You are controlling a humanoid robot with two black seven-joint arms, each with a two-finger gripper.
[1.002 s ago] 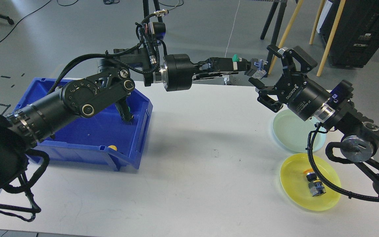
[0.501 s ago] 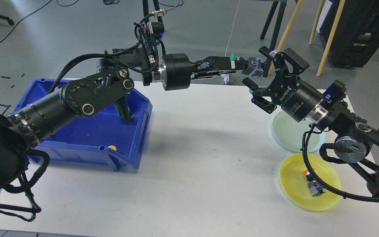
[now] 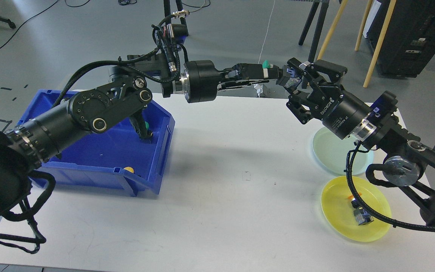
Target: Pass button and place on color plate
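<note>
My left gripper [image 3: 278,73] reaches right above the table's far edge, shut on a button [image 3: 266,65] with a green cap and a blue-grey base. My right gripper [image 3: 293,81] meets it from the right. Its fingers have come in around the button's blue end [image 3: 290,74] and look shut on it, so both grippers hold the same button in the air. A pale green plate [image 3: 332,158] lies on the table under my right wrist. A yellow plate [image 3: 338,219] lies nearer, with a yellow-capped button [image 3: 359,213] on it.
A blue bin [image 3: 89,162] stands at the left of the white table [image 3: 221,196] under my left arm. It holds a yellow button [image 3: 128,170] and a green one [image 3: 146,124]. Stands and wooden poles rise behind the far edge.
My right gripper moved left to the button's blue end and its fingers closed in around it. My left gripper held the button almost still.
</note>
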